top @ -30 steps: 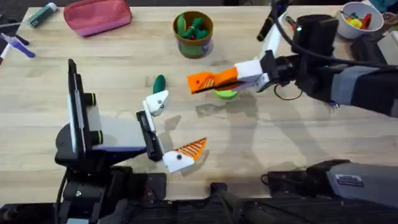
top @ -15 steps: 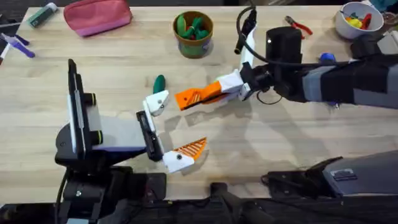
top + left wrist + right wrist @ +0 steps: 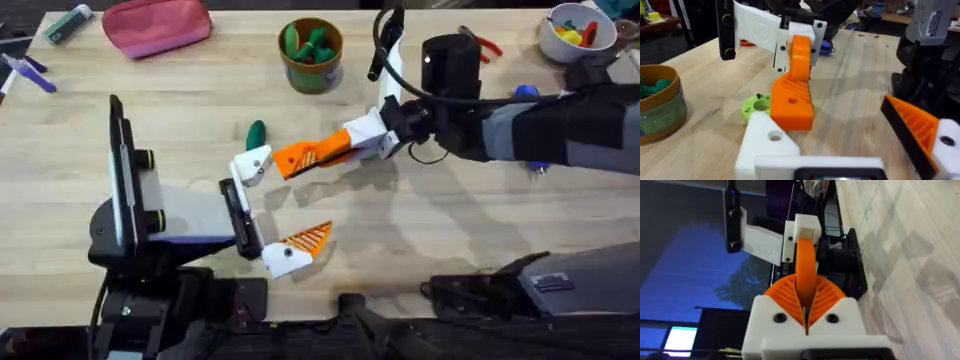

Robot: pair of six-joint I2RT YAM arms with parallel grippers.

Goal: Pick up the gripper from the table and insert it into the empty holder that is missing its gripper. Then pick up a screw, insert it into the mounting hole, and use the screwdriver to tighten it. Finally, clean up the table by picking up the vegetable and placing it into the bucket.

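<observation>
We see the table with the right arm reaching across it from the right, its gripper pinched shut on the small orange gripper. In the right wrist view the two orange pads close on that wedge, which stands edge-on between them. The wedge's tip sits just beside the holder, the left arm's bare white finger mount; from the left wrist the orange piece hangs right in front of that mount, though we cannot tell whether they touch.

The left gripper is spread wide: the bare mount on one side, a white mount with an orange tip on the other, nothing between them.

The bucket stands at the far middle of the table, green pieces inside it. The vegetable lies on the wood just beyond the holder. A bright green ring lies flat on the table behind the wedge in the left wrist view.
</observation>
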